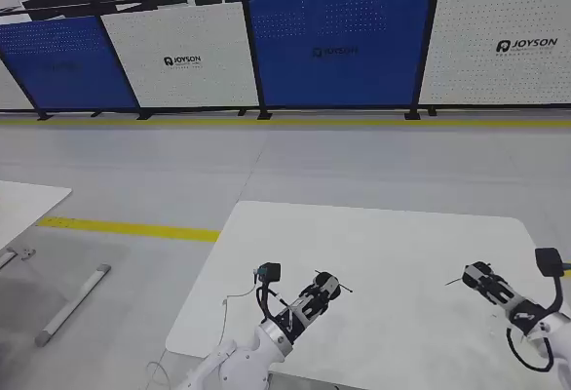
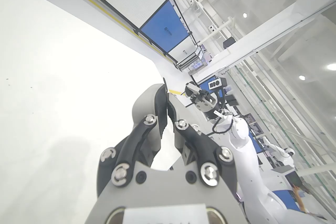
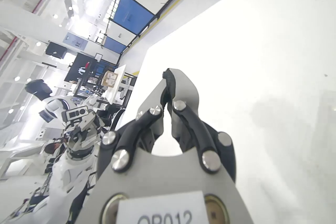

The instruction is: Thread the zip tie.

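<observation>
Dark logo with a one-word mark is printed at the centre of each white perforated wall panel (image 1: 181, 60). A fainter mark sits on the blue perforated wall panel (image 1: 334, 51), probably the same one but too dim to confirm. The white paper label (image 3: 162, 209) on the grey metal base of the right gripper (image 3: 168, 83) bears large dark letters followed by digits, with the lower half cut off.

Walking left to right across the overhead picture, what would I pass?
Small white side table → grey metal bar on the floor → black-and-silver left gripper → matching right gripper.
</observation>
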Available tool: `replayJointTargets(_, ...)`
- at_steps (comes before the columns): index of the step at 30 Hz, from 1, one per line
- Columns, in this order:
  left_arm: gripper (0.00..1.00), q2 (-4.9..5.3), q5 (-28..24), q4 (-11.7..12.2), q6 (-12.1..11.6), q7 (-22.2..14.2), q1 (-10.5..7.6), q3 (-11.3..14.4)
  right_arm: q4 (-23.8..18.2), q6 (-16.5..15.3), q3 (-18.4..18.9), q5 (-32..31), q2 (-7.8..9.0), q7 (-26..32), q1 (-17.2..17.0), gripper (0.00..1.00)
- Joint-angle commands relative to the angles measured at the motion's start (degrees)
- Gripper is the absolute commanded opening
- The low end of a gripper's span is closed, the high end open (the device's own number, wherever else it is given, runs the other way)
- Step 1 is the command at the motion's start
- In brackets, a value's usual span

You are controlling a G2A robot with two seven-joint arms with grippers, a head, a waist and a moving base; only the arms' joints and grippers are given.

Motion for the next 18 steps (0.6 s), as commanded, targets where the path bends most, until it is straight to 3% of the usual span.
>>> replayJointTargets(1,0.00,0.00,0.0,0.0,0.0,0.0,0.00,0.0,-0.4,-2.8,-0.2,-2.4,-0.11,-2.7,-1.2,0.00)
replayJointTargets(4,0.00,0.00,0.0,0.0,0.0,0.0,0.00,0.0,-1.6,-5.5,-0.7,-6.0,-0.27,-5.5,-3.2,0.00)
replayJointTargets(18,0.00,0.00,0.0,0.0,0.0,0.0,0.00,0.0,-1.8,-5.2,-0.7,-6.9,-0.35,-6.5,-3.5,0.00)
